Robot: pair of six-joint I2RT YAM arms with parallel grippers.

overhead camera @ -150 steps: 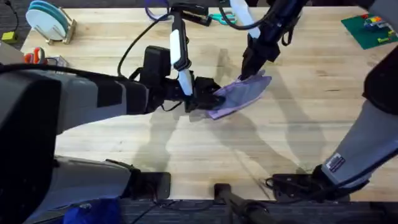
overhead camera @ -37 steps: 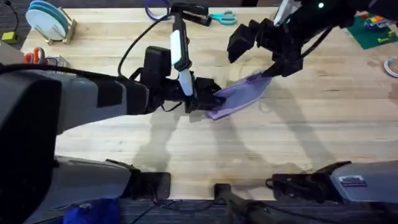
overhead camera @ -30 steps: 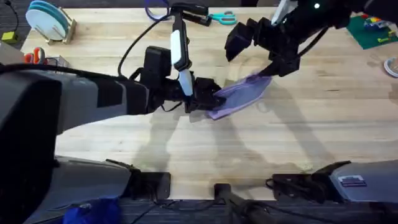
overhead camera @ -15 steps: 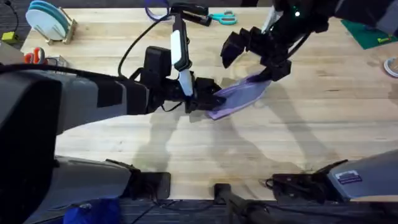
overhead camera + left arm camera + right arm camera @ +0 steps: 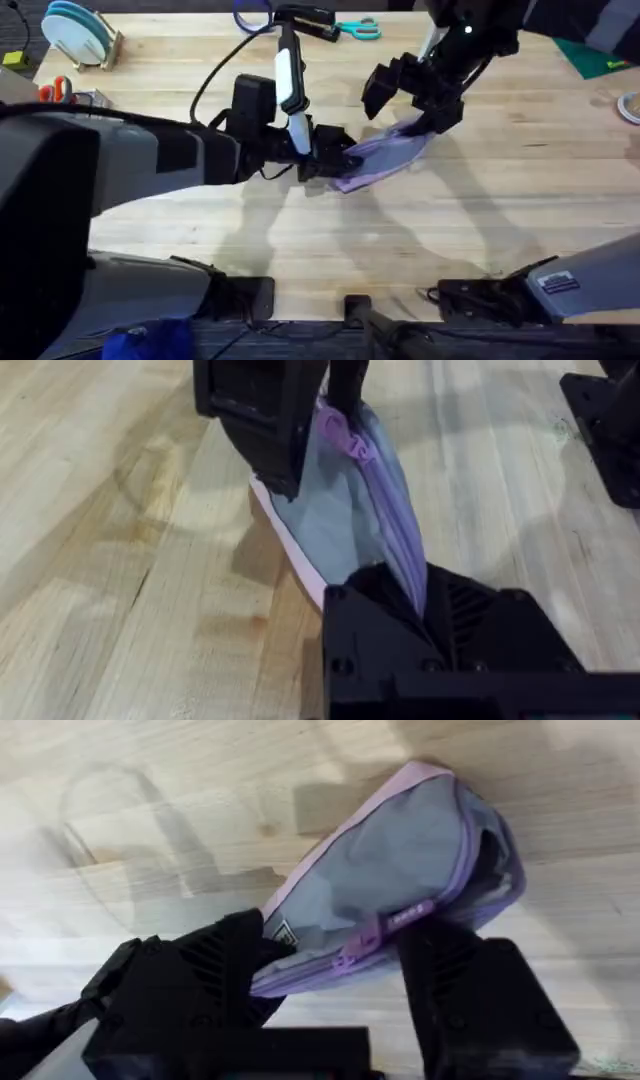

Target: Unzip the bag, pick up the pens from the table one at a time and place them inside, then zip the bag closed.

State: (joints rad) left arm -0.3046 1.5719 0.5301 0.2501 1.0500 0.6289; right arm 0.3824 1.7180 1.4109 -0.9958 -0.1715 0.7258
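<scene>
The lavender bag (image 5: 385, 153) is held up above the table (image 5: 480, 230), stretched between both arms. My left gripper (image 5: 337, 158) is shut on its left end; in the left wrist view the fabric (image 5: 340, 510) runs out of my black fingers (image 5: 470, 630). My right gripper (image 5: 425, 117) is at the bag's right end. In the right wrist view its fingers (image 5: 200, 980) stand open on either side of the bag (image 5: 390, 860), with the purple zipper pull (image 5: 355, 955) between them. The pens are out of view.
Teal-handled scissors (image 5: 356, 28) lie at the far edge. A rack of blue plates (image 5: 80, 32) stands at the far left, with orange-handled scissors (image 5: 55, 90) near it. A green baseplate (image 5: 590, 48) lies at the far right. Bare wood stretches in front of the bag.
My right gripper, raised clear of the bag a second ago, has turned and is open at the bag's right end. The left gripper has kept its hold without moving.
</scene>
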